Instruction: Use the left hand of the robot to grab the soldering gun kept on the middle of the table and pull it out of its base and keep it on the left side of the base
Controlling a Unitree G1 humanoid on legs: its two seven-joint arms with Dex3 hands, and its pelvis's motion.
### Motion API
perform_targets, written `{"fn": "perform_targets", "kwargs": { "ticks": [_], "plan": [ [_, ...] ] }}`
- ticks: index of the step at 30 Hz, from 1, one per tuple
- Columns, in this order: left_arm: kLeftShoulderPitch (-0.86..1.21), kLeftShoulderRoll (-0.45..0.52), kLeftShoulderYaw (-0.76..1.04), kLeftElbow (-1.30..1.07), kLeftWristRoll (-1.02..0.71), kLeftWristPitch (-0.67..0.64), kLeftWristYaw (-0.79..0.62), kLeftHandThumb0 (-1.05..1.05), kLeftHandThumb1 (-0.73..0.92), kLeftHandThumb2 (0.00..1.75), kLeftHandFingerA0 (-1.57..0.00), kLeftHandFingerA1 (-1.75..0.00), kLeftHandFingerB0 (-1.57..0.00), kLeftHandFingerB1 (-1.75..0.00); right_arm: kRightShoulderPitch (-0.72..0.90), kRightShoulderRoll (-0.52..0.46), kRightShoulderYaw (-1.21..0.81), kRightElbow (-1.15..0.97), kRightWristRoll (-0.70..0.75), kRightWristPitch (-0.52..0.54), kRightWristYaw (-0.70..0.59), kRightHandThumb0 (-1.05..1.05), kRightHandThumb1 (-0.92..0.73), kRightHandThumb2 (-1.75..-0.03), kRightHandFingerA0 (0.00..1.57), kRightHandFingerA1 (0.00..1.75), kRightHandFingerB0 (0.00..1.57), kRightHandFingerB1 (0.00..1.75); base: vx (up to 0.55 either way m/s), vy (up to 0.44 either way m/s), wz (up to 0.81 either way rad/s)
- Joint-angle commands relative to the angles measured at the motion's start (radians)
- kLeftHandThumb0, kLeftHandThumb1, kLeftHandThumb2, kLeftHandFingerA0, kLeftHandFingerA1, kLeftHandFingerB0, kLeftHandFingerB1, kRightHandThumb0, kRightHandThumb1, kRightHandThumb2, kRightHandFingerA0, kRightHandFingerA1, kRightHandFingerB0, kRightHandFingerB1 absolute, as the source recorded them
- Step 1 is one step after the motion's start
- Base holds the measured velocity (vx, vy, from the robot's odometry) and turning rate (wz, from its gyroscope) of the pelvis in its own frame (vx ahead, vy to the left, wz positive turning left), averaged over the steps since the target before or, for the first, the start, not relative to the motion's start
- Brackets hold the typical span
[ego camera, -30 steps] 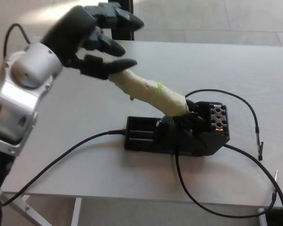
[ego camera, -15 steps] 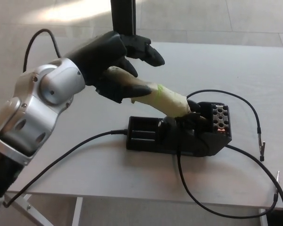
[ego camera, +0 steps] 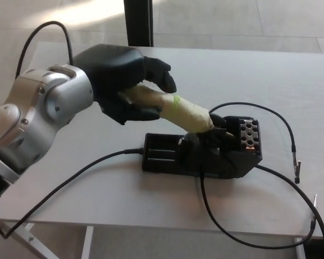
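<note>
The soldering gun [ego camera: 186,110] sits near the middle of the counter [ego camera: 291,75], its pale wrapped handle slanting up toward ten o'clock while its tip end is still seated in the black base [ego camera: 205,154]. We see our left hand [ego camera: 124,83] around the upper end of that handle, the fingers [ego camera: 159,75] curled over the top and the thumb tucked beneath, but it is still open around the gun. A second ago the hand hovered spread above the handle's end; half a second ago it was coming down onto it; now it is around the handle but not yet closed and the arm has dropped lower toward nine o'clock. We judge that the grab is not done yet and closing on the handle is the step in hand, followed by the pull out of the base and setting the gun down on the bare counter at nine o'clock from the base.

The gun has not visibly lifted from its holder. Its tip is hidden inside the base, and the palm covers the handle's far end, so we cannot tell how firm the contact is underneath. A black cable [ego camera: 81,172] runs from the base toward seven o'clock, and thinner leads [ego camera: 291,137] loop off toward three o'clock, cut by the frame's lower edge. Our right hand does not show.
</note>
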Motion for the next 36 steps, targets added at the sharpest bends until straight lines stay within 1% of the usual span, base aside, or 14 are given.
{"fn": "perform_targets", "kwargs": {
  "ticks": [1, 4, 5, 12, 13, 19, 20, 22, 23, 29, 30, 31, 32, 36],
  "plan": [
    [-0.01, 0.044, -0.043, 0.016, 0.118, -0.045, -0.145, -0.63, 0.53, 0.93, -0.52, -0.66, -0.29, -0.52, 0.0, -0.036, 0.006, 0.0, 0.005, -0.013, 0.016, -1.05, -0.44, -0.92, 0.68, 1.37, 0.2, 1.41, 0.0, 0.0, 0.0],
    [0.006, 0.036, -0.024, -0.005, 0.117, -0.018, -0.154, -0.61, 0.52, 0.91, -0.62, -0.65, -0.3, -0.51, -0.007, -0.041, 0.012, 0.002, 0.0, -0.012, 0.007, -1.05, -0.42, -0.95, 0.69, 1.38, 0.18, 1.4, 0.0, 0.0, 0.0],
    [0.013, 0.032, -0.016, -0.008, 0.114, -0.019, -0.153, -0.6, 0.67, 0.6, -0.73, -0.58, -0.39, -0.4, -0.005, -0.04, 0.01, 0.002, 0.003, -0.017, 0.01, -1.05, -0.44, -0.93, 0.69, 1.38, 0.18, 1.41, 0.0, 0.0, 0.0],
    [0.046, 0.002, 0.021, -0.016, 0.109, -0.036, -0.153, -0.57, 0.69, 0.61, -0.76, -0.64, -0.4, -0.41, -0.013, -0.034, -0.004, 0.001, 0.016, -0.015, -0.035, -1.05, -0.4, -1.02, 0.75, 1.39, 0.22, 1.45, 0.0, 0.0, 0.0],
    [0.051, -0.002, 0.028, -0.018, 0.107, -0.042, -0.146, -0.58, 0.7, 0.61, -0.76, -0.64, -0.4, -0.42, -0.015, -0.032, -0.006, 0.002, 0.016, -0.017, -0.046, -1.05, -0.38, -1.25, 0.89, 1.26, 0.36, 1.11, 0.0, 0.0, 0.0],
    [0.074, -0.026, 0.062, -0.025, 0.116, -0.066, -0.142, -0.61, 0.75, 0.62, -0.75, -0.69, -0.38, -0.44, -0.011, -0.027, -0.015, -0.001, 0.02, -0.03, -0.054, -1.05, -0.37, -1.24, 0.91, 1.26, 0.37, 1.12, 0.0, 0.0, 0.0],
    [0.078, -0.029, 0.066, -0.024, 0.117, -0.07, -0.142, -0.65, 0.6, 0.97, -0.69, -0.74, -0.34, -0.56, -0.012, -0.027, -0.013, -0.001, 0.018, -0.028, -0.058, -1.05, -0.41, -1.07, 0.86, 1.34, 0.23, 1.51, 0.0, 0.0, 0.0],
    [0.083, -0.038, 0.072, -0.024, 0.121, -0.066, -0.148, -0.65, 0.61, 0.97, -0.68, -0.72, -0.33, -0.55, -0.012, -0.028, -0.012, -0.002, 0.017, -0.028, -0.06, -1.05, -0.41, -1.07, 0.87, 1.34, 0.24, 1.52, 0.0, 0.0, 0.0],
    [0.094, -0.044, 0.081, -0.013, 0.116, -0.088, -0.129, -0.63, 0.78, 0.63, -0.75, -0.66, -0.39, -0.44, -0.014, -0.029, -0.009, 0.002, 0.014, -0.031, -0.062, -1.05, -0.44, -1.01, 0.86, 1.34, 0.27, 1.46, 0.0, 0.0, 0.0],
    [0.155, -0.087, 0.127, -0.03, 0.106, -0.052, -0.12, -0.59, 0.83, 0.64, -1.2, -0.95, -0.28, -0.42, -0.014, -0.028, -0.013, 0.005, 0.021, -0.036, -0.054, -1.05, -0.42, -1.05, 0.98, 1.22, 0.32, 1.47, 0.0, 0.0, 0.0],
    [0.207, -0.134, 0.175, -0.017, 0.069, -0.102, -0.014, -0.48, 0.59, 0.96, -1.26, -1.24, -0.3, -0.56, -0.016, -0.027, -0.022, 0.006, 0.031, -0.031, -0.047, -1.05, -0.42, -1.03, 1.09, 1.15, 0.46, 1.43, 0.0, 0.0, 0.0],
    [0.232, -0.163, 0.203, -0.018, 0.057, -0.104, 0.021, -0.44, 0.61, 0.97, -1.2, -1.29, -0.34, -0.58, -0.016, -0.027, -0.024, 0.005, 0.032, -0.03, -0.051, -1.05, -0.33, -1.23, 1.17, 1.12, 0.61, 1.26, 0.0, 0.0, 0.0],
    [0.25, -0.184, 0.226, -0.012, 0.044, -0.13, 0.049, -0.27, 0.85, 0.65, -0.68, -0.92, -0.41, -0.48, -0.014, -0.028, -0.023, 0.0, 0.031, -0.029, -0.047, -1.05, -0.39, -1.09, 1.19, 1.09, 0.56, 1.42, 0.0, 0.0, 0.0],
    [0.296, -0.263, 0.302, -0.023, 0.003, -0.089, 0.043, -0.1, 0.77, 0.72, -0.97, -1.22, -0.74, -0.57, -0.013, -0.029, -0.022, -0.008, 0.034, -0.025, -0.041, -1.05, -0.36, -1.26, 1.23, 1.09, 0.59, 1.22, 0.0, 0.0, 0.0]
  ]
}}
